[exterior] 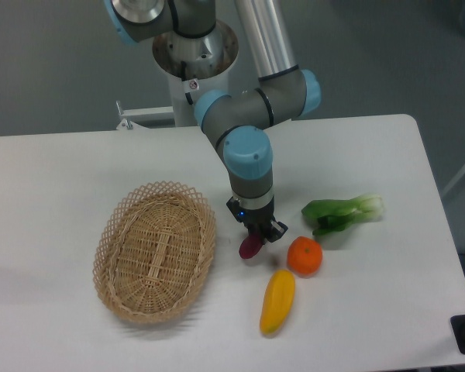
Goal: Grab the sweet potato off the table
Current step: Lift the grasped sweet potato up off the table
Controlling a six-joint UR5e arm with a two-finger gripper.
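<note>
The sweet potato [250, 247] is a small dark purple tuber on the white table [62, 170], just right of the basket and left of the orange. My gripper [257, 236] points down and sits right on top of it, its black fingers [273, 230] around the tuber's upper end. Most of the tuber's top is hidden by the gripper. I cannot tell whether the fingers are closed on it, or whether it still rests on the table.
An oval wicker basket [156, 249] lies to the left. A round orange [304, 256] and a yellow-orange oblong fruit [277, 301] lie close to the right and below. A green bok choy [342, 213] lies farther right.
</note>
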